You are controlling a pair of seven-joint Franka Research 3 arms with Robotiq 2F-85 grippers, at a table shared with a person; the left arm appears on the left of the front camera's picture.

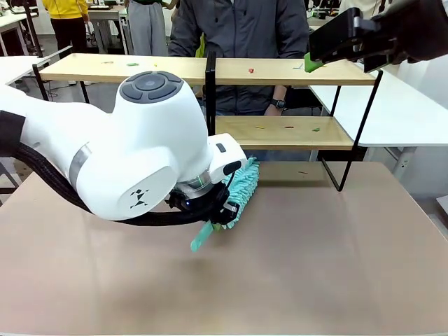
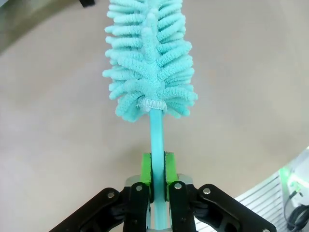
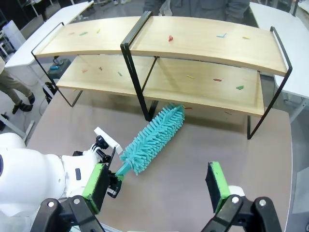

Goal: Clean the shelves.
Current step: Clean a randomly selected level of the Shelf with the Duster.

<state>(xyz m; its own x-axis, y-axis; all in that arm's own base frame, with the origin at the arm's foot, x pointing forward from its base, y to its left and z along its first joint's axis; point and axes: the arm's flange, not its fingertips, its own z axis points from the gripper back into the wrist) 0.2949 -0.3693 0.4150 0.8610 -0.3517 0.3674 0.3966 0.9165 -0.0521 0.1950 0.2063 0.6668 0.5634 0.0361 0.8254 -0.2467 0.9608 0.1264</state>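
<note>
- The shelves (image 1: 294, 71) stand along the far side of the table (image 1: 315, 266), with a person (image 1: 241, 28) just behind them.
- Small coloured scraps (image 3: 170, 38) lie scattered on both boards, upper and lower.
- Left gripper (image 2: 158, 166), low over the table, pinches the handle of a teal duster (image 2: 149, 63); the duster's head points at the shelves' centre post.
- Right gripper (image 3: 157, 186) hangs high on the right, fingers wide, holding nothing.

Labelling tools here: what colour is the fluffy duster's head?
Turquoise; the fluffy chenille duster shows best in the left wrist view.
</note>
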